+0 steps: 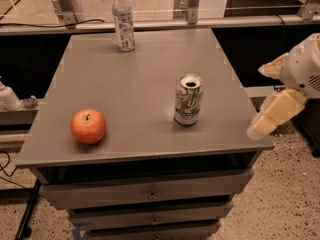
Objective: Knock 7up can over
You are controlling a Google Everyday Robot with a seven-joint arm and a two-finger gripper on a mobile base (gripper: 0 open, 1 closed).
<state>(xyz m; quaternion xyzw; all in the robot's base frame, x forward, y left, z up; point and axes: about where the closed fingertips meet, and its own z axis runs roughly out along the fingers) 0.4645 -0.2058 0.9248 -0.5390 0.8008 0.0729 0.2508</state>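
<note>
7up can (188, 100) stands upright on the surface (145, 69). My gripper (274, 115) hangs well right of the can, beyond the surface edge. Open or closed: open.

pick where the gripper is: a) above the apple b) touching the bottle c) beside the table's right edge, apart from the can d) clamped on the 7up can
c: the gripper hangs beside the right edge of the table, well clear of the upright 7up can.
</note>
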